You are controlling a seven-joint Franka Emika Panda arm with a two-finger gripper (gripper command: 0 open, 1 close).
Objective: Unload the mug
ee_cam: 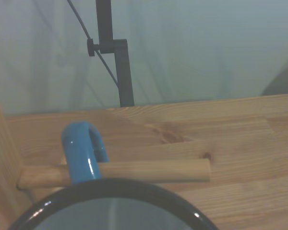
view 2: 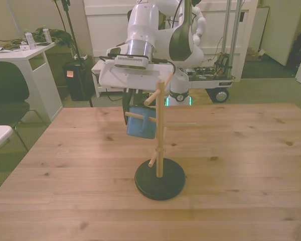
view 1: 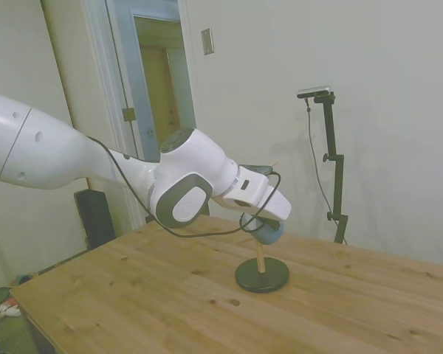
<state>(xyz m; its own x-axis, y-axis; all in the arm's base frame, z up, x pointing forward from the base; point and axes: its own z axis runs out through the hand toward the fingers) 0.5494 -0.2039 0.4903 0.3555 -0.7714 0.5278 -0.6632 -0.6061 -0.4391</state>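
The light-blue mug [view 2: 141, 125] hangs on the wooden mug rack [view 2: 160, 135], its loop handle [ee_cam: 82, 149] threaded over a side peg [ee_cam: 153, 171]. The rack's post rises from a round dark base [view 1: 262, 275]. My gripper [view 2: 133, 111] reaches down to the mug from behind and is shut on its rim, with one dark finger [view 2: 126, 106] along the outer wall. In the side view the mug [view 1: 271, 233] shows just beneath my gripper [view 1: 261, 222]. The wrist view has the mug's dark rim [ee_cam: 110, 185] close below the camera.
The rack carries several other bare pegs [view 2: 151, 98] on both sides of the post. The wooden table [view 2: 241, 165] spreads wide around the base. A white desk and dark chair [view 2: 7, 90] stand beyond the table at the front view's left.
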